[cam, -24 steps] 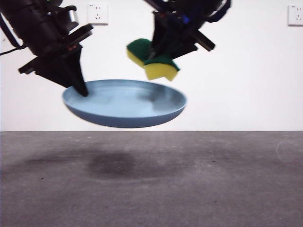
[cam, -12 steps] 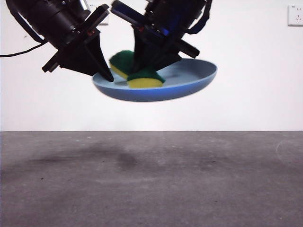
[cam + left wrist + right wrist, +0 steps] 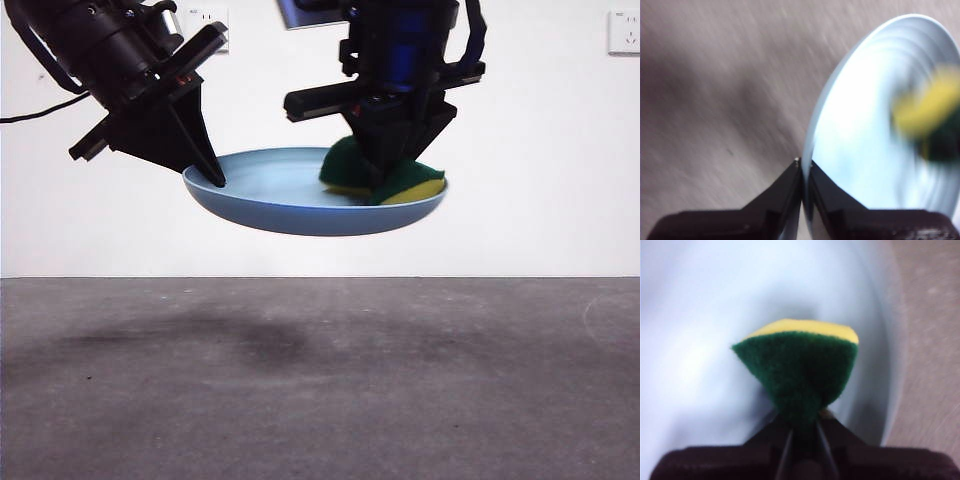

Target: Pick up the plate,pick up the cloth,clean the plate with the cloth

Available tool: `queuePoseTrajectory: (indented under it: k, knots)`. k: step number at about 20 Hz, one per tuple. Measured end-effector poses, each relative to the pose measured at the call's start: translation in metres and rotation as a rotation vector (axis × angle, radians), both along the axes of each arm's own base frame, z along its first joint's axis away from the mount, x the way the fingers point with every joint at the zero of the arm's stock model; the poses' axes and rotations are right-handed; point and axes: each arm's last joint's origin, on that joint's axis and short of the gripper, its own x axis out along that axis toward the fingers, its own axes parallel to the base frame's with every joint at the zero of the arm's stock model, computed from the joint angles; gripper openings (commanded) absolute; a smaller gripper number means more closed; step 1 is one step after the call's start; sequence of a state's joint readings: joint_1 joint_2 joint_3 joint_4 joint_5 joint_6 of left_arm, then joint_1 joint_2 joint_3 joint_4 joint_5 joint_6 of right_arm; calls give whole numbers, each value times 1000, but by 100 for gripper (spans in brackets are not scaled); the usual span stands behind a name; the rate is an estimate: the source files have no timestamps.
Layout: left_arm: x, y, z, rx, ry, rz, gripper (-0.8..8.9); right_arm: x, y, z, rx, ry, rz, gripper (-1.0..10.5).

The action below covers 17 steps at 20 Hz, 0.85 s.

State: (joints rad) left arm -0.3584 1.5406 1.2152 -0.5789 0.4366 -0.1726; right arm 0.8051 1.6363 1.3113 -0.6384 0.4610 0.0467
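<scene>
Plate (image 3: 290, 195) aloft mid-frame above the bench (image 3: 320, 390), sponge scrubbing inside it.
Your left gripper (image 3: 215, 180) fingers pinch the thin, stiff, likely slippery rim, so keep that edge grip; your right gripper (image 3: 802, 432) fingers squeeze the soft cloth (image 3: 385, 178) at its waist, pressing right of centre.

Sponge (image 3: 927, 117) blurred in left wrist view

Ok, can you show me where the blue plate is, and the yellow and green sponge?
plate (image 3: 270, 195): front view, on the bare inside of the dish.
sponge (image 3: 800, 367): right wrist view, on its green scouring face.
</scene>
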Motion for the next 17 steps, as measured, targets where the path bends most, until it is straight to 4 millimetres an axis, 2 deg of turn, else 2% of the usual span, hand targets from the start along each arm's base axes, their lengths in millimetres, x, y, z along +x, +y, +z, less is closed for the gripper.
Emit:
queuePoseTrajectory:
  k: [4,8,12,17]
  knots:
    - [-3,-2,-1,-42,36,-57,-8,16,-1,8,132,-67,1,-16]
    - [-4,-2,0,-67,42,-77,-8,23,5,16,315,-71,108,-16]
    - [1,-6,4,-115,-15,-93,-8,17,15,18,494,66,282,-16]
    - [12,-5,13,-181,-111,-21,-8,1,21,11,455,203,313,-16]
